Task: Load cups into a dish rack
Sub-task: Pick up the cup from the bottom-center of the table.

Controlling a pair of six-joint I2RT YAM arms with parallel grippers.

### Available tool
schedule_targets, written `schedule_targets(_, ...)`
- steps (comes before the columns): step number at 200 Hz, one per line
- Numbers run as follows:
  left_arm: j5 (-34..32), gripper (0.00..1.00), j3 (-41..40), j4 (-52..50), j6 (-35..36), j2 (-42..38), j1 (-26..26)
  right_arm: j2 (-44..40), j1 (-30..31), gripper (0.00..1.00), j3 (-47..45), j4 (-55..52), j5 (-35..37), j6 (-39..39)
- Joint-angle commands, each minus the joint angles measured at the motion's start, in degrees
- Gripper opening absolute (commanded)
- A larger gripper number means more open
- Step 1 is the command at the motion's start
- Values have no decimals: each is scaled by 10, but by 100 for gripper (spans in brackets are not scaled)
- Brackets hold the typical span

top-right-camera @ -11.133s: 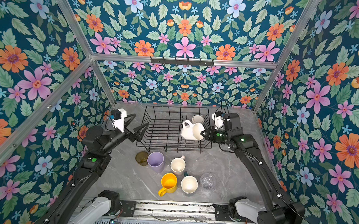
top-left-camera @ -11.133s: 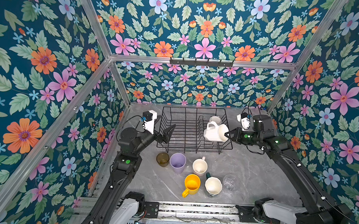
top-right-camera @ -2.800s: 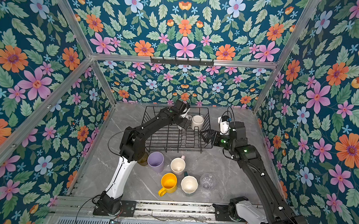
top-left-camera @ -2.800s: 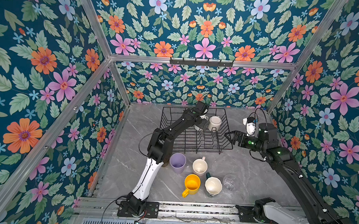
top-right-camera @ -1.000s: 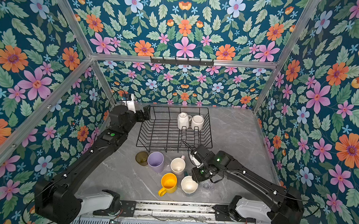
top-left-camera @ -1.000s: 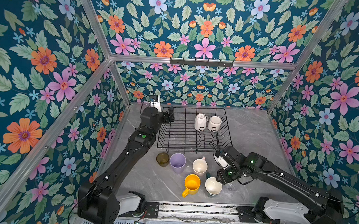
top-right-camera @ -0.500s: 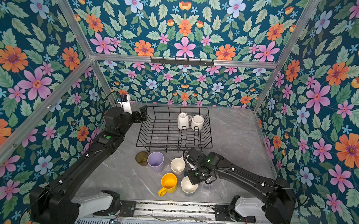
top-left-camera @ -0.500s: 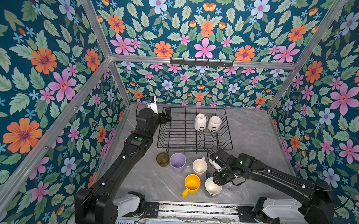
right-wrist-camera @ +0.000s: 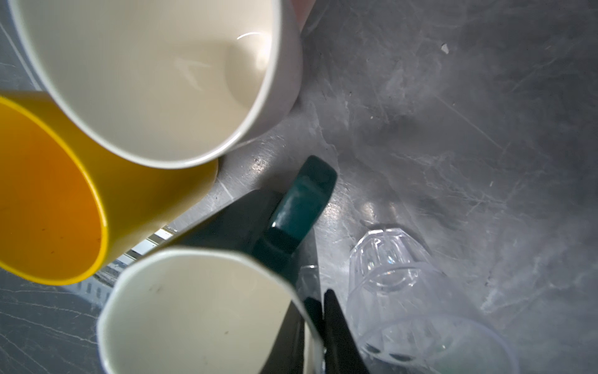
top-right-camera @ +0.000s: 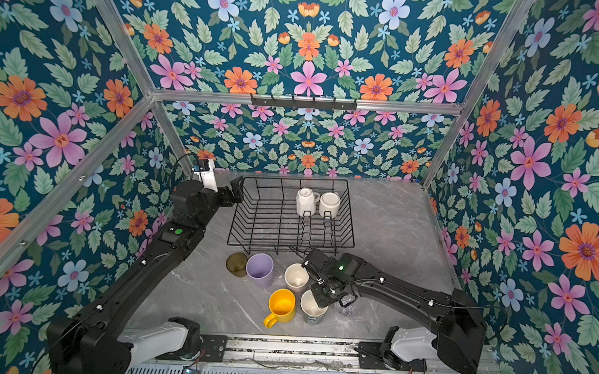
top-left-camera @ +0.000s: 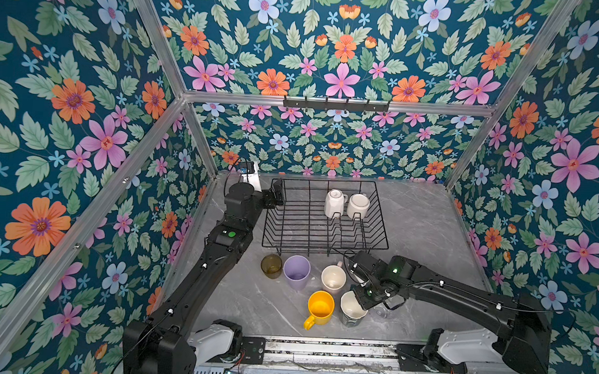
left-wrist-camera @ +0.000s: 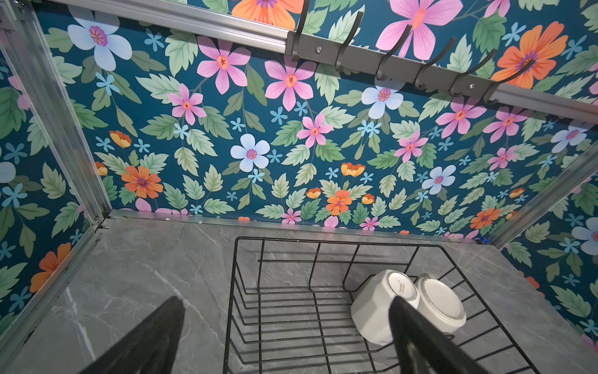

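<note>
Dark green mug (top-left-camera: 351,312) stands near the surface's (top-left-camera: 429,230) front edge, beside the yellow mug (top-left-camera: 320,306), with the right fingers (right-wrist-camera: 338,330) clamped on its wall. It looks like glazed ceramic: stiff, weighty, slippery and chippable, best gripped at the rim or handle. Left fingers (left-wrist-camera: 417,336) are spread apart, empty.

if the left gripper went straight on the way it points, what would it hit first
Probably the floral back wall, ahead of the left gripper; it would pass over the dish rack.
</note>
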Motion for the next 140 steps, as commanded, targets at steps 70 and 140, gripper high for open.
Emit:
schedule_targets(70,2,100,-8,19,-10,-10,5,-15,0,0,18,-46,38,-15)
schedule_targets(140,1,100,-12,25,-18,-18,7,-47,-12,0,28,-53,40,-4)
